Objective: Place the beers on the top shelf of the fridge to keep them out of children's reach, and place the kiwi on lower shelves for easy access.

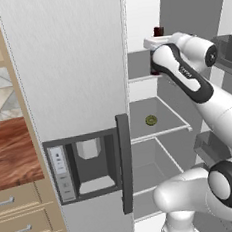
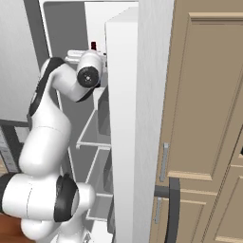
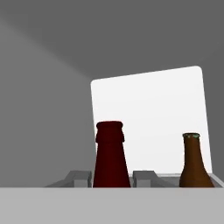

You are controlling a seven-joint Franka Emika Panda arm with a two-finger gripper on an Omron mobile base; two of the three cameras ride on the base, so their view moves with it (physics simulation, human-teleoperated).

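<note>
My gripper (image 3: pixel 111 177) is shut on the dark maroon beer (image 3: pixel 111 157); its neck rises between my two fingers (image 3: pixel 79 177). The amber beer (image 3: pixel 195 162) stands just to its right. From the left base camera, the gripper (image 1: pixel 154 43) reaches into the open fridge (image 1: pixel 143 15) above the top shelf (image 1: pixel 140 78), and the maroon beer's red cap (image 1: pixel 158 31) pokes up over the hand. That cap (image 2: pixel 93 45) also shows in the right base view. I cannot tell whether the bottle rests on the shelf. The kiwi (image 1: pixel 151 120) lies on one of the lower shelves (image 1: pixel 160 133).
The fridge's closed silver door (image 1: pixel 68 67), with its dispenser recess (image 1: pixel 89 160) and dark handle (image 1: pixel 125 162), stands left of the opening. Door bins (image 1: pixel 227 52) hang on the right. A wooden counter with drawers (image 1: pixel 11 158) is far left. Tall wooden cabinets (image 2: pixel 204 118) flank the fridge.
</note>
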